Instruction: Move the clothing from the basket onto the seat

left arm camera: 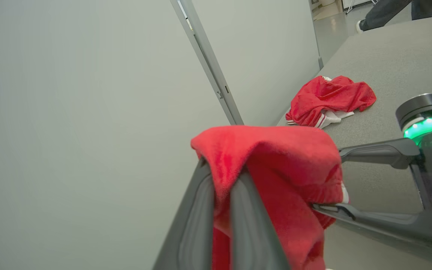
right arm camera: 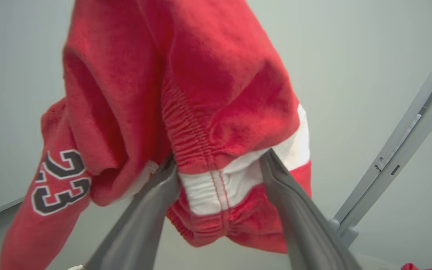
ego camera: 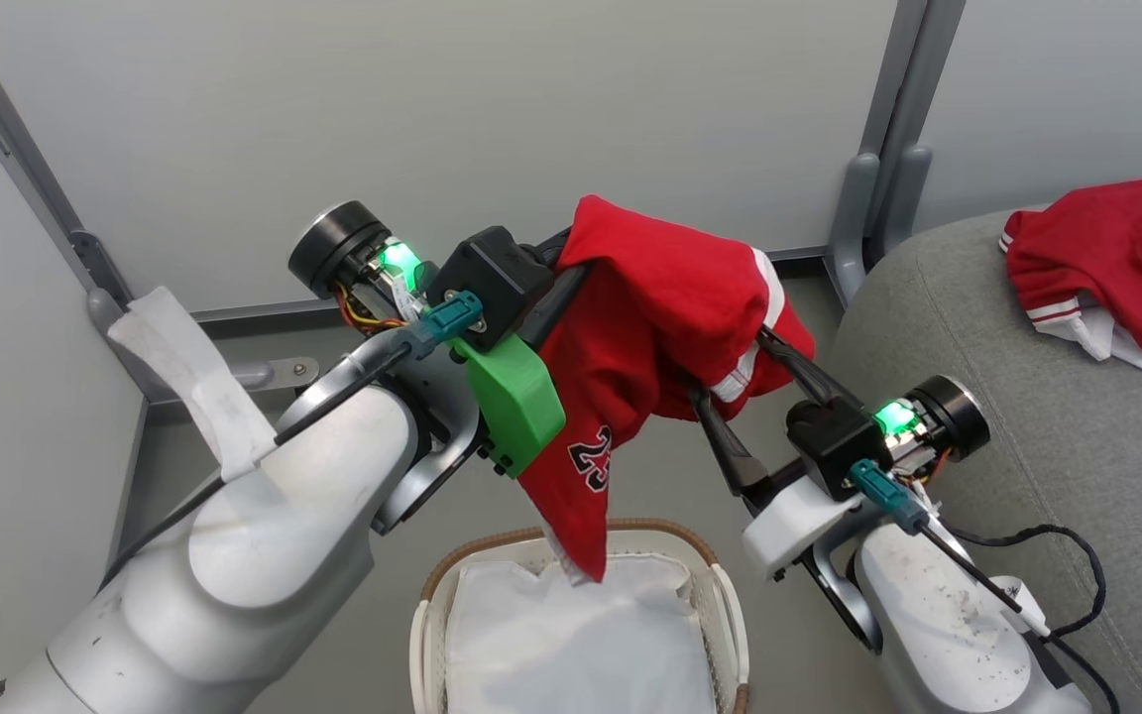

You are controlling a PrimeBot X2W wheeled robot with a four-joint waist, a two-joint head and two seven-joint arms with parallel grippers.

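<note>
One big grey fabric-upholstered sofa seat [ego camera: 977, 416] over on the right, rounded edge, stitched seam running across. Down at the bottom middle of the head view, an oval white perforated plastic basket with a brown woven rim [ego camera: 725, 595], lined with a plain white sheet [ego camera: 571, 635].

Hanging in the air above that basket, clear of the sofa seat: a pair of soft red shorts with white trim and a black 23 print [ego camera: 660, 307]. Lowest corner dangling right at the liner sheet, can't tell if actually touching.

Already sitting on the seat, well apart from the shorts: a crumpled red garment with thin red-and-white striped trim [ego camera: 1106, 258].

Left gripper [left arm camera: 221, 168]: long dark fingers squeezed together on a fold of the shorts, cloth draped over the tips.

Right gripper [right arm camera: 219, 159]: fingers spread wide, tips tucked under the elastic waistband, white band lying between them, not pinching anything.

Little green lights [ego camera: 398, 260] glowing on both wrists.
</note>
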